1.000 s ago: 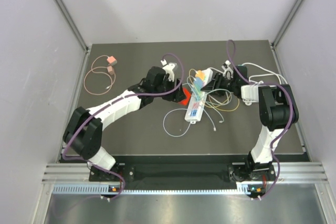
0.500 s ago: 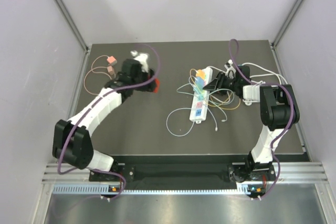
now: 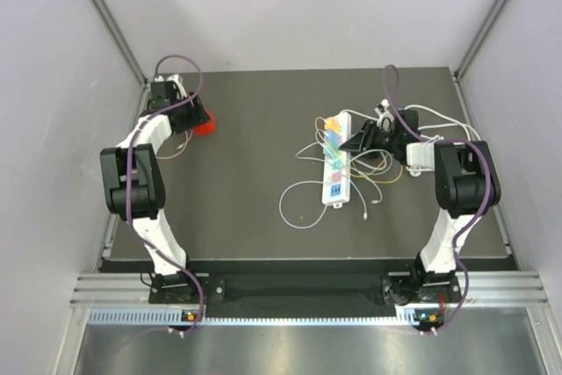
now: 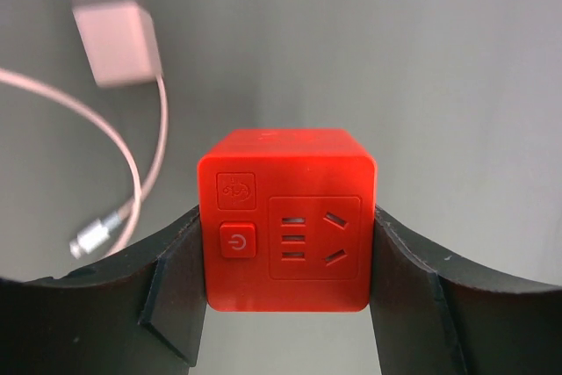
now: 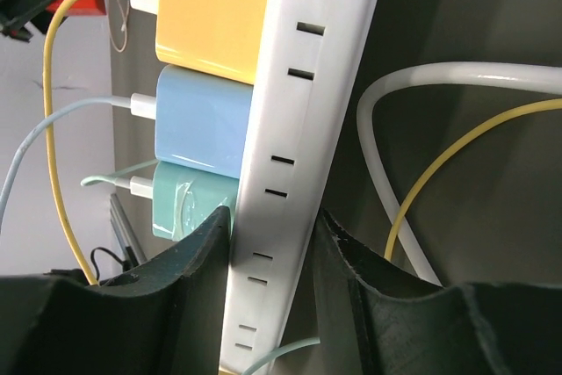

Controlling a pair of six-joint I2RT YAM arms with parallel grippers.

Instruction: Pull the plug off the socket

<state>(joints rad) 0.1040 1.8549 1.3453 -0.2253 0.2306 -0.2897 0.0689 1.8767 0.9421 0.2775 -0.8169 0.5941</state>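
Our left gripper [image 4: 287, 256] is clenched on a red cube [image 4: 285, 182], one finger flat against each side. The face turned to the wrist camera carries a power button and a set of socket holes. Beyond it lie a pink charger [image 4: 117, 41] and its pink cable [image 4: 149, 155], close by but not touching the cube. The overhead view puts this hand at the far left corner of the bench [image 3: 246, 103], well apart from the other arm. The cube hangs a little above the bench.

Our right gripper [image 5: 272, 261] is clamped across the white power strip [image 5: 307, 85], pinning it near the middle right of the bench. A yellow charger [image 5: 211, 15], a blue charger [image 5: 202, 129] and a green charger [image 5: 189, 204] sit side by side in its sockets, each with a cable running off.

We take the red cube to be the plug in question. Since it is clear of the strip, we judge the pull itself done and the step in hand to be putting the cube aside. The next move, as we see it, calls for lowering the cube onto a bare patch beside the pink cable and loosening the left fingers without snagging that cable. The right hand can let go of the strip once nothing tugs on it.
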